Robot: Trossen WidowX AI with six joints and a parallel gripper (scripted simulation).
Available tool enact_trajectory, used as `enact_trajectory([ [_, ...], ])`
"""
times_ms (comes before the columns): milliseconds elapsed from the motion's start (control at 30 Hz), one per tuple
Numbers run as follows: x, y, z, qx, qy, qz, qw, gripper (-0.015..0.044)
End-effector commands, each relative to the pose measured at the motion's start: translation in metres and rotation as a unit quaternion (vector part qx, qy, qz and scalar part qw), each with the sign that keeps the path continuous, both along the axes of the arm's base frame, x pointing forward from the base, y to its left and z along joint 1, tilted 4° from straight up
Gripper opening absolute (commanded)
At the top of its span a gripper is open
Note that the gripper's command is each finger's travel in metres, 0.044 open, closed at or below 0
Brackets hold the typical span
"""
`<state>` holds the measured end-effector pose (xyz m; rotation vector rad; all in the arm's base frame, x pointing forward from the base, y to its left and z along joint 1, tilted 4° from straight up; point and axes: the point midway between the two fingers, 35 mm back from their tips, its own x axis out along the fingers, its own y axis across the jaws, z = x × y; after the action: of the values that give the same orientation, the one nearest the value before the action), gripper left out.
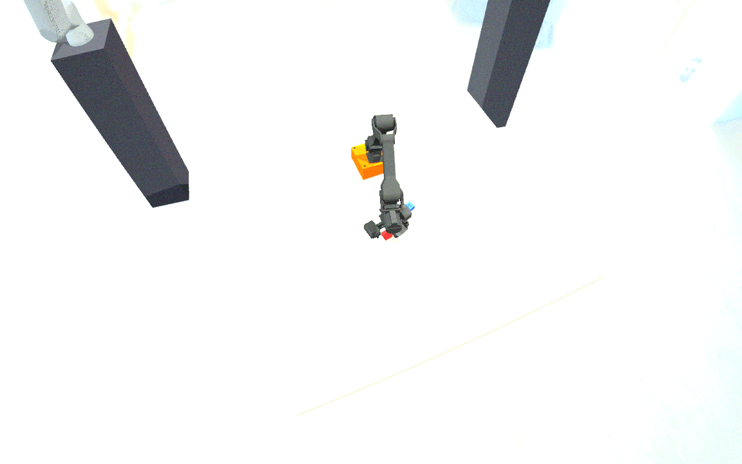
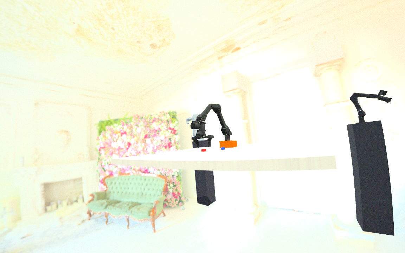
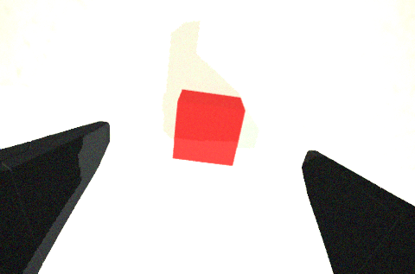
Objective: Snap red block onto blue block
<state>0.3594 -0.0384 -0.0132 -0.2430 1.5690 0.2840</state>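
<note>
The gripper is spread wide, with nothing held between its fingers. It is poised above the red block, which lies well in from the front edge of the tabletop and, in the exterior view, somewhat left of that edge's middle. The blue block is set farther from the front edge, between the red one and the orange base

The pick is judged to be barely begun. If the fingers were closed too high, only the top of the red block might be pinched, and it could be slipped loose or tipped. Since the block is seen slightly turned in the wrist view, it could be twisted by an uneven closing, and the later press would then be misaligned. If the descent were carried too low, the tabletop could be struck

Ample room seems to be left towards the front edge and both its corners. Less is offered on the blue block's side, where it could be nudged by a finger or by the lowered arm
</note>
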Motion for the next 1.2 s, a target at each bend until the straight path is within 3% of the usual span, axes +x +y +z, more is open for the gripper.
enact_trajectory([
  [0,-0.001,0.001,-0.008,0.002,0.002,0.003,1.000,0.0440],
  [400,-0.003,0.001,-0.025,0.002,0.002,0.003,1.000,0.0440],
  [800,-0.003,0.001,-0.025,0.002,0.002,0.003,1.000,0.0125],
  [1033,-0.003,0.001,-0.025,0.002,0.002,0.003,1.000,0.0078],
  [1133,-0.002,0.001,-0.023,0.002,0.002,0.003,1.000,0.0000],
  [1167,-0.001,0.000,-0.019,0.001,0.002,0.003,1.000,0.0000],
])
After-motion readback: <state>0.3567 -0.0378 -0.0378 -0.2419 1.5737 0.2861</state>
